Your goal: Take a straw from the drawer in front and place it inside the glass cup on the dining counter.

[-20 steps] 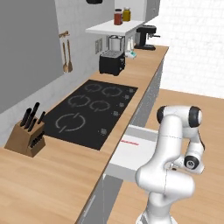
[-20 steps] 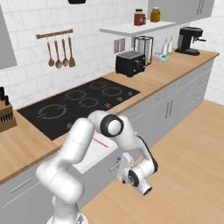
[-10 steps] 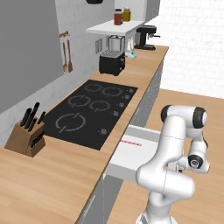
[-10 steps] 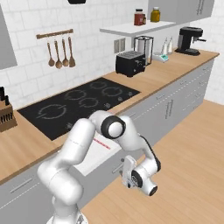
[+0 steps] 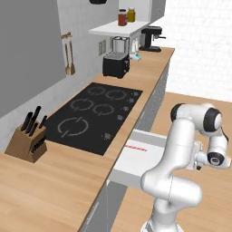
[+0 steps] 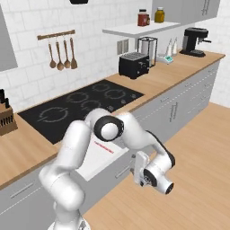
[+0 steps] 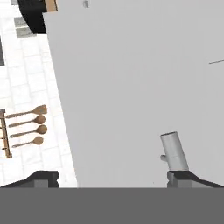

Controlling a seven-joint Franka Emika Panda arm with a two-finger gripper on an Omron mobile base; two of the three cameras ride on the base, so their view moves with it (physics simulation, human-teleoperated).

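The drawer [image 5: 144,158] stands pulled out from under the wood worktop, its white-grey box showing from above [image 6: 99,158]. Inside it lies the thin red straw [image 5: 137,148], flat near the back [image 6: 104,147]. My gripper [image 5: 198,162] hangs low in front of the drawer's front panel [image 6: 136,168], facing it. In the hand view the gripper [image 7: 113,178] is open, its fingertips [image 7: 42,177] far apart, and the drawer's grey bar handle [image 7: 174,151] sits just beyond the right one, untouched. The glass cup and the dining counter are out of view.
The black hob [image 5: 93,115] lies in the worktop behind the drawer. A knife block [image 5: 28,141] stands at the left; a toaster [image 6: 134,65] and a coffee machine [image 6: 194,41] stand farther along. Wooden spoons [image 7: 27,125] hang on the wall. Wood floor [image 6: 197,148] spreads to the right.
The jaws have gone from nearly shut to wide open, letting go of the drawer's handle. The hand has drawn back a little from the front panel. The drawer stays pulled out.
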